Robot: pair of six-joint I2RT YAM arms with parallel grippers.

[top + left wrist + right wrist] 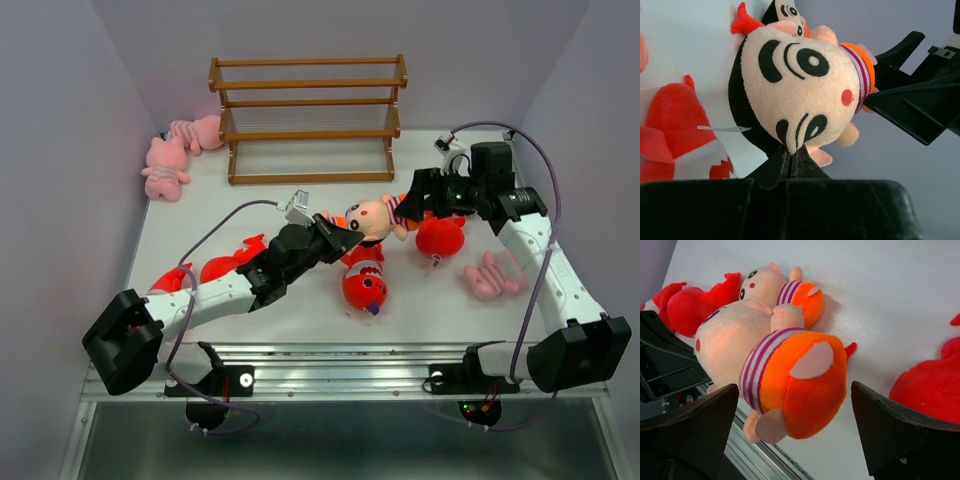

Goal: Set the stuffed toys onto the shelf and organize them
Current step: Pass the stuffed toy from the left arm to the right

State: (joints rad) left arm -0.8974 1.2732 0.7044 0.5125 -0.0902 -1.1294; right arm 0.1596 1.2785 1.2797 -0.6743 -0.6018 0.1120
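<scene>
The left gripper (pixel 790 159) is pressed together on the edge of the boy doll's (pixel 800 85) head, with just a small pinch of fuzz by the black hair. The doll seems to be held up a little over the middle of the surface (pixel 300 195). Another boy doll (pixel 771 289) lies just behind it. The right gripper (pixel 795 386) is spread wide, with one finger on each side of the doll's orange bottom, not squeezing it.

What could go wrong? The pinch is tiny, so the doll could slip out and drop among the toys nearby, like the red fish (pixel 365 285). If the right gripper squeezes only the round, soft bottom, the doll may pop out like a squished ball. If the left one lets go too soon, the doll falls. The two grippers are very close too — they could bump. The shelf (pixel 305 83) stands at the far side with no toy on it yet — a loose hold could fail on the way there.
</scene>
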